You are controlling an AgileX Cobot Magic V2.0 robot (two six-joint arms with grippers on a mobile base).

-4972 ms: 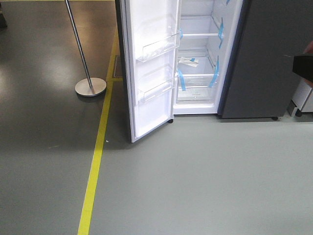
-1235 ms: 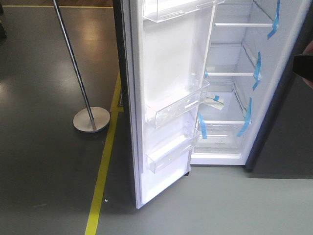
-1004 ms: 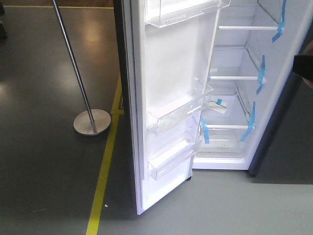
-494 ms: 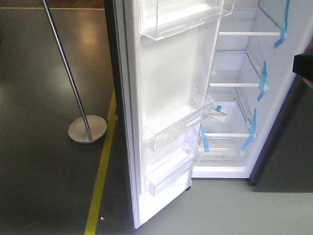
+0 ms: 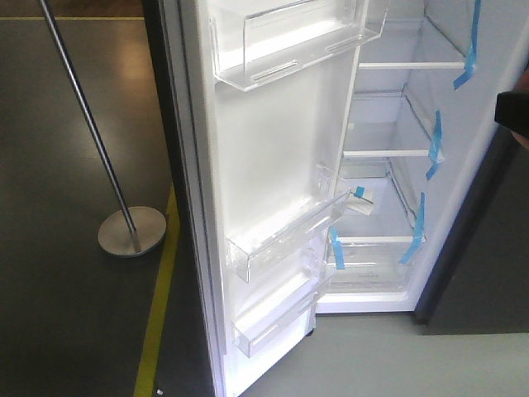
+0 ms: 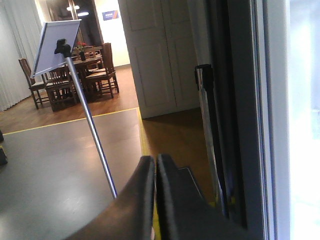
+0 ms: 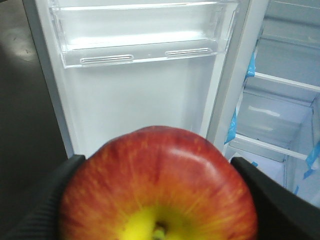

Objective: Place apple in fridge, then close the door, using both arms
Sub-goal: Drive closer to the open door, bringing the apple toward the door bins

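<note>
The fridge (image 5: 384,120) stands open, its white interior showing glass shelves (image 5: 409,64) and a clear drawer (image 5: 372,269) at the bottom. The door (image 5: 273,157) is swung wide, white inner face to the front camera, with three clear plastic bins one above another: upper (image 5: 289,45), middle (image 5: 285,240) and lower (image 5: 273,318). Its dark outer edge and long chrome handle (image 6: 207,140) show in the left wrist view. A dark grey floor (image 5: 66,314) lies to the left, crossed by a yellow line (image 5: 153,322). On it stands a metal pole (image 5: 83,116) on a round base (image 5: 131,231), well apart from the door (a pale board (image 6: 55,45) tops it). Blue tape strips (image 5: 472,41) hang from the shelf ends.

The right pincer (image 7: 160,205) is clamped on the apple (image 7: 160,170), a black finger (image 7: 50,200) at each side. The apple is outside the fridge, facing the door's inner face, with the upper bin above it in that view. The left pincer (image 6: 156,167) is closed with nothing in it, fingers pressed together, near the door's outer edge.
</note>
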